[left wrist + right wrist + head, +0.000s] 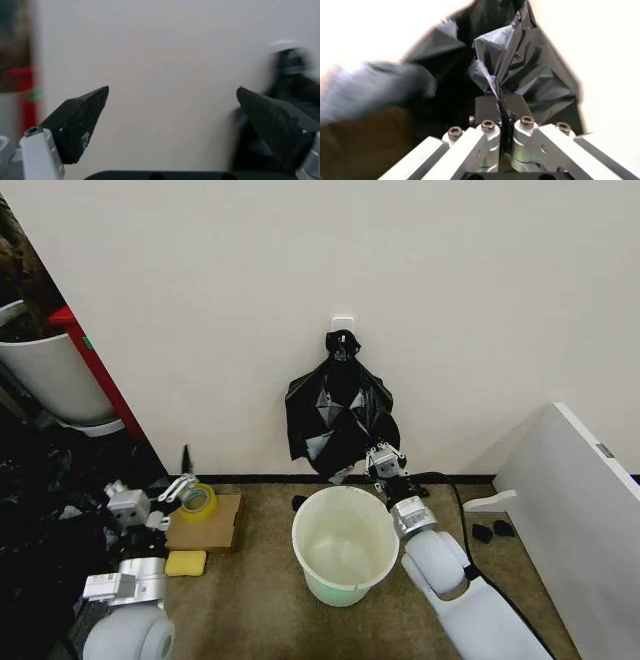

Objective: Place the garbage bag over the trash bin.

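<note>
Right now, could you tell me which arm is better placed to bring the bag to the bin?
Right. The right gripper is shut on the garbage bag just above the trash bin; the left gripper is open, well off to the left.

bag (340, 415): thin glossy crinkled black plastic, as you see
bin (345, 544): smooth white plastic
floor (260, 600): matt brown carpet
box (205, 525): plain cardboard

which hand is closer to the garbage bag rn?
Right. The right hand is shut on the garbage bag, just behind the trash bin. The left hand is open, off to the left by the tape.
</note>
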You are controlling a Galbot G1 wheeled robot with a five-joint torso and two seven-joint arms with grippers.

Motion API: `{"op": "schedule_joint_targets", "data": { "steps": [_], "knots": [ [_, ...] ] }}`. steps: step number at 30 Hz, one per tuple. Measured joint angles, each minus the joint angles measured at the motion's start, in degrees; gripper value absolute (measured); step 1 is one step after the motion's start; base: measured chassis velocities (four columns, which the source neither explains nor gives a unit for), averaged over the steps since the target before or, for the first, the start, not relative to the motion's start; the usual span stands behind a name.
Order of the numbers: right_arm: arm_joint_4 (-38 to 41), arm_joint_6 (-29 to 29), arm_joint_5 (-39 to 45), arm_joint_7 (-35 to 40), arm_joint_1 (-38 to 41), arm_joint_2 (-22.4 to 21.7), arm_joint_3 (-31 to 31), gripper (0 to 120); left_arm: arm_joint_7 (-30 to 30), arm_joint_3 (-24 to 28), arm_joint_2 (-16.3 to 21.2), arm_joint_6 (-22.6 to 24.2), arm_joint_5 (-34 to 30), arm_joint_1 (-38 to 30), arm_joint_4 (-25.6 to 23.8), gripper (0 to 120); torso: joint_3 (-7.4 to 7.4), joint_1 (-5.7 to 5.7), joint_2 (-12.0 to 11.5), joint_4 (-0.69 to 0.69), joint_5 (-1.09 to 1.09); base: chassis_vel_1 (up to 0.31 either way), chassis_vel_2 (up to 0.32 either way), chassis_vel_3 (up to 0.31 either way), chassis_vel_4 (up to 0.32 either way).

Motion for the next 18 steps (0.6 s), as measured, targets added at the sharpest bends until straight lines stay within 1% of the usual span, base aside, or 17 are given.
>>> {"op": "schedule_joint_targets", "data": {
  "steps": [2,3,4,5,7,8,10,12,13,15,16,17,18],
  "knots": [
    [0.79,1.28,6.61,-1.40,0.01,0.75,-0.56,0,3.85,1.27,7.90,-0.21,-3.18,-4.07,1.93,100,0.00,0.00,0.00,-0.02,0.01,0.000,0.000,0.000,0.000],
    [0.95,2.03,8.30,-2.26,0.02,1.17,-0.79,0,5.27,2.14,10.82,-0.20,-4.36,-5.83,3.02,100,0.00,0.00,0.00,-0.02,0.01,0.000,0.000,0.000,0.000],
    [0.95,2.03,8.30,-2.26,0.02,1.17,-0.79,0,5.27,2.14,10.82,-0.20,-4.36,-5.83,3.02,100,0.00,0.00,0.00,-0.02,0.01,0.000,0.000,0.000,0.000],
    [0.98,2.90,9.22,-3.15,0.06,1.62,-1.10,0,6.83,3.40,13.80,0.02,-5.29,-7.90,4.38,100,0.00,0.00,0.00,-0.02,0.01,0.000,0.000,0.000,0.000],
    [0.73,4.66,9.57,-4.87,0.29,2.30,-1.77,0,9.19,5.58,17.79,0.69,-6.07,-11.00,6.31,100,0.00,0.00,0.00,-0.02,0.00,0.000,0.000,0.000,0.000],
    [0.73,4.66,9.57,-4.87,0.29,2.30,-1.77,0,9.19,5.58,17.79,0.69,-6.07,-11.00,6.31,100,0.00,0.00,0.00,-0.02,0.00,0.000,0.000,0.000,0.000],
    [0.36,5.75,9.18,-6.22,0.53,2.95,-2.59,0,12.57,8.35,21.16,1.61,-6.47,-14.61,7.95,100,0.00,0.00,0.00,0.01,0.00,0.000,0.000,0.000,0.000],
    [0.27,5.97,8.90,-6.57,0.55,3.25,-2.85,0,15.92,11.67,23.87,2.90,-5.54,-19.29,9.78,100,0.01,0.00,0.00,0.00,0.00,0.000,0.000,0.000,0.000],
    [0.27,5.97,8.90,-6.57,0.55,3.25,-2.85,0,15.92,11.67,23.87,2.90,-5.54,-19.29,9.78,100,0.01,0.00,0.00,0.00,0.00,0.000,0.000,0.000,0.000],
    [0.24,6.08,8.67,-6.80,0.54,3.36,-2.85,0,16.91,14.57,25.32,3.50,-3.60,-23.80,11.96,100,0.00,0.00,0.00,-0.02,0.00,0.000,0.000,0.000,0.000],
    [0.30,6.10,8.53,-6.95,0.44,3.35,-2.78,0,16.95,16.79,25.89,3.83,-2.40,-27.14,13.70,100,0.01,0.01,0.00,-0.02,0.00,0.000,0.000,0.000,0.000],
    [0.38,6.11,8.46,-7.02,0.35,3.31,-2.74,0,16.87,17.98,26.00,4.12,-1.93,-28.81,14.59,100,0.01,0.01,-0.01,-0.01,0.00,0.000,0.000,0.000,0.000],
    [0.38,6.11,8.46,-7.02,0.35,3.31,-2.74,0,16.87,17.98,26.00,4.12,-1.93,-28.81,14.59,100,0.01,0.01,-0.01,-0.01,0.00,0.000,0.000,0.000,0.000]
  ]
}}
